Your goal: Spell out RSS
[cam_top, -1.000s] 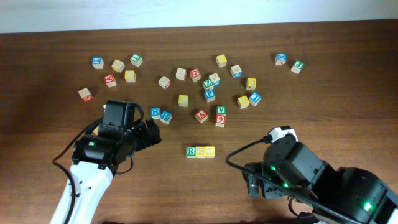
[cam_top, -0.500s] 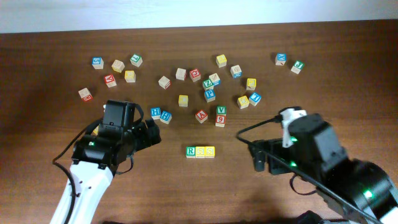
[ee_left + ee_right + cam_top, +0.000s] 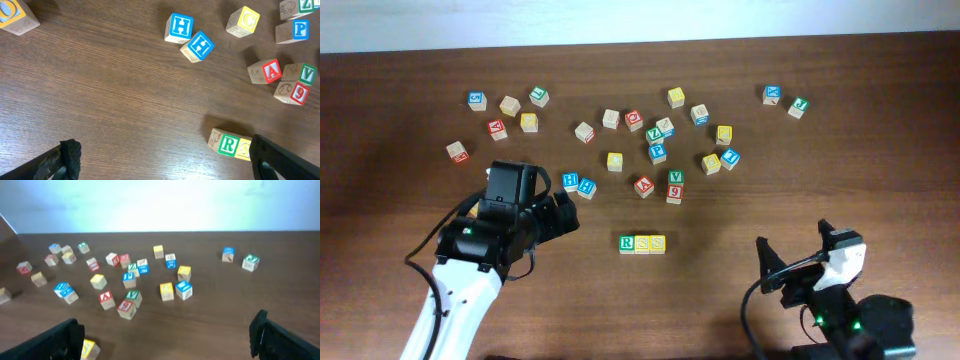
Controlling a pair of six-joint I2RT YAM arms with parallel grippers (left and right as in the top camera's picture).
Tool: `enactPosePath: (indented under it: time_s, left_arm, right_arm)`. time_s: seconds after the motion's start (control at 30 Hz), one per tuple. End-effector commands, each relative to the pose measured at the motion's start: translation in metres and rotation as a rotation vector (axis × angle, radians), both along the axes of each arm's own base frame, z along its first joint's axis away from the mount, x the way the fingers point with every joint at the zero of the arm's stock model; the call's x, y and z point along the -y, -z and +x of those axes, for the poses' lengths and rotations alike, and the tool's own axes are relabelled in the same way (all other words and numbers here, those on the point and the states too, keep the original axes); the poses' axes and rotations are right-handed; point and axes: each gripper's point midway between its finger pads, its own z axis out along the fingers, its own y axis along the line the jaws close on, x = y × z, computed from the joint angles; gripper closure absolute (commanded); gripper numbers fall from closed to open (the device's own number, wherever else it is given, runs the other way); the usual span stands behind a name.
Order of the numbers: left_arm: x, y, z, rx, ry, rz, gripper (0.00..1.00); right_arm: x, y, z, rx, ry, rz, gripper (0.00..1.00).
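Note:
Three small cubes stand side by side in a row at the table's middle front: a green-and-white R cube [image 3: 627, 243], then two yellow cubes [image 3: 642, 243] [image 3: 657, 243]. In the left wrist view the R cube [image 3: 227, 144] shows, with a yellow cube [image 3: 243, 149] partly behind my right-hand finger. My left gripper [image 3: 563, 216] [image 3: 165, 165] hovers open to the left of the row, holding nothing. My right gripper [image 3: 795, 255] [image 3: 165, 337] stands open and empty near the front right, well apart from the row. One yellow cube [image 3: 89, 349] shows beside its left finger.
Several loose letter cubes lie scattered across the back half. Closest to the row are two blue H cubes [image 3: 578, 183], a red A cube [image 3: 644, 186] and a V cube next to a 9 cube [image 3: 675, 186]. Two more cubes [image 3: 785, 100] sit at the far right.
My right arm has moved further to the right, away from the row, its jaws still wide. The left arm and all cubes are unmoved.

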Motion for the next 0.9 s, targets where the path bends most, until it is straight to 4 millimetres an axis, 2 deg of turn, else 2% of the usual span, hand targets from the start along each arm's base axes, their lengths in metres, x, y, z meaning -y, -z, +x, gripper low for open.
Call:
enactPosePath:
  time_s: [0.0,0.1,0.27,0.43,0.6,0.67,0.83,0.87]
  left_arm:
    - [-0.003,-0.003,0.002,0.015,-0.012,0.009,0.01]
    - [-0.003,-0.003,0.002,0.015,-0.012,0.009,0.01]
    - [-0.003,-0.003,0.002,0.014,-0.011,0.009,0.01]
    - [-0.003,-0.003,0.002,0.014,-0.011,0.009,0.01]
    - [-0.003,-0.003,0.002,0.014,-0.011,0.009,0.01]
    - [-0.003,-0.003,0.002,0.014,-0.011,0.009,0.01]
    - [-0.003,-0.003,0.002,0.014,-0.011,0.009,0.01]
    - [-0.003,-0.003,0.002,0.014,-0.011,0.009,0.01]
  right_arm:
    - [-0.004,0.011,0.004,0.070,-0.033,-0.025,0.02]
    - [0.002,0.012,0.013,0.145,-0.004,-0.025,0.02]
    - [0.004,-0.002,0.027,0.324,0.005,-0.078,0.02]
    - [0.017,0.004,0.037,0.398,0.079,-0.121,0.02]
    - [0.019,0.008,0.040,0.437,0.096,-0.120,0.02]
    - [0.023,0.017,0.042,0.401,0.117,-0.124,0.02]
    - [0.025,0.063,0.044,0.206,0.117,-0.117,0.02]
    - [0.026,0.063,0.044,0.206,0.120,-0.118,0.02]
